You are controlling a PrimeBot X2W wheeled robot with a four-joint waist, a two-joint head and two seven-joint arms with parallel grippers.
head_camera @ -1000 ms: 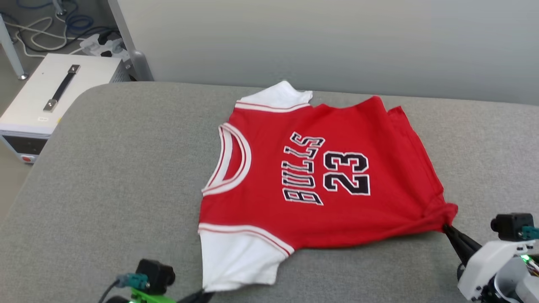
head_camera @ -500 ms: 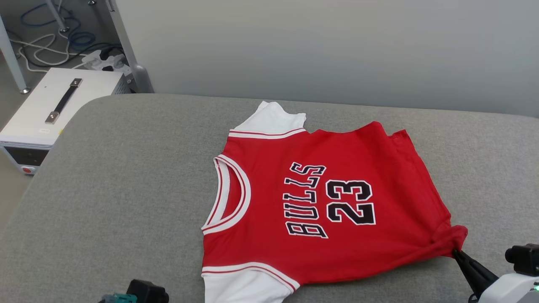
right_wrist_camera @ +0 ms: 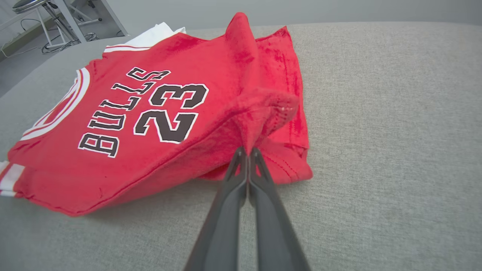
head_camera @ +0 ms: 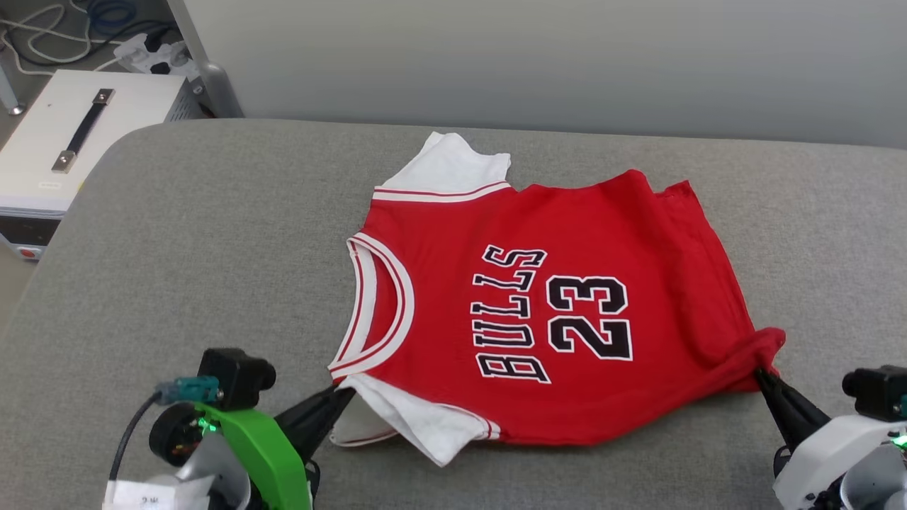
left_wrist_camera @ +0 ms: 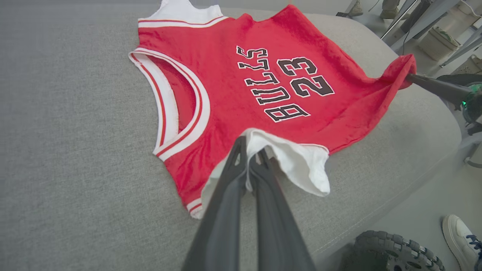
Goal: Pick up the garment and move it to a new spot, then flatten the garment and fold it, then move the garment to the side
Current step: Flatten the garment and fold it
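- On the grey padded surface [head_camera: 212,248] the garment [head_camera: 638,234] lies chest side up, its collar [head_camera: 405,301] turned to the robot's left and its hem to the right.
- Its black-and-white print [head_camera: 510,312], reading BULLS 23, faces upward near the middle of the red body.
- Its far sleeve [head_camera: 453,166] is white and lies flat, pointing toward the pale wall [head_camera: 496,57] behind the surface.
- Its near sleeve [head_camera: 418,425] is turned over on itself, its striped trim showing along the edge and its free end hanging toward the front of the surface.
- At the lower left of the head view, the left gripper [head_camera: 340,397] reaches in from below; the left wrist view shows its two dark fingers pressed together on a fold of that white sleeve fabric.
- At the lower right, the right gripper [head_camera: 762,375] has its fingers closed tight on the near hem corner [head_camera: 765,343], where the red cloth is bunched and drawn up off the surface.
- Between the two pinched points the near edge of the shirt runs slightly raised, while the far half rests flat.
- Beyond the left end of the surface, a white box [head_camera: 42,142] with a black handle [head_camera: 81,131] sits on the floor, with cables [head_camera: 35,14] behind it.
- Low in the left wrist view, a knobbly wheel [left_wrist_camera: 391,250] and a person's pale shoe [left_wrist_camera: 461,231] stand on the floor beside the surface.
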